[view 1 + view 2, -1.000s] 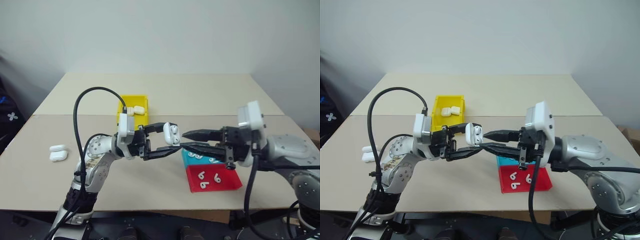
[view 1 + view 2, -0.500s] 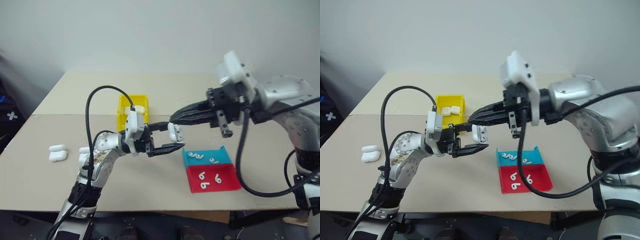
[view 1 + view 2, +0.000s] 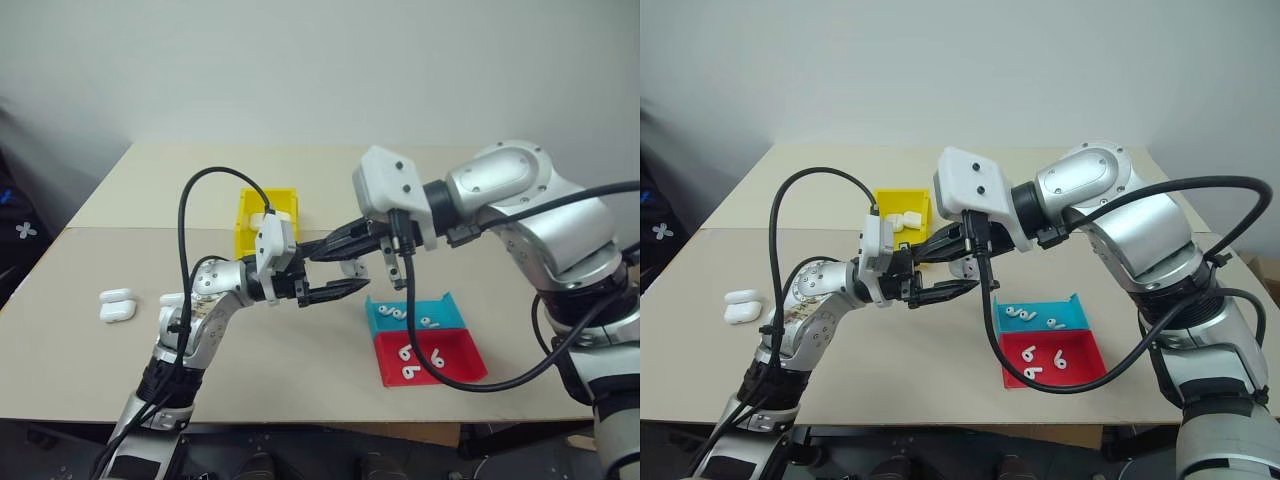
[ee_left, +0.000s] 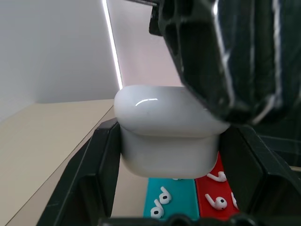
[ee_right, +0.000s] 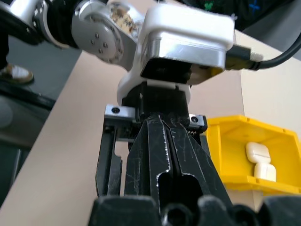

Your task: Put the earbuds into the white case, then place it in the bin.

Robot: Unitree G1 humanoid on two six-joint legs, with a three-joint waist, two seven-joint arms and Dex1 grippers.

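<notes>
An open white case with earbuds in it is clamped between the two black fingers of my left gripper, held above the table in front of the yellow bin. My right gripper is shut. It reaches in from the right, pointing left and slightly down, and its fingers lie over the top of the case. I cannot tell whether they touch it. Small white earbuds lie in the blue tray, and more earbuds lie in the red tray.
The yellow bin holds white cases. Two spare cases sit on the table at the far left, and another sits by my left arm. The blue and red trays stand one behind the other on the right, near the table's front edge.
My right arm has swung up and to the left. Its gripper has closed and now points left and down over the case, where before it faced the case level and open. My left hand has barely moved.
</notes>
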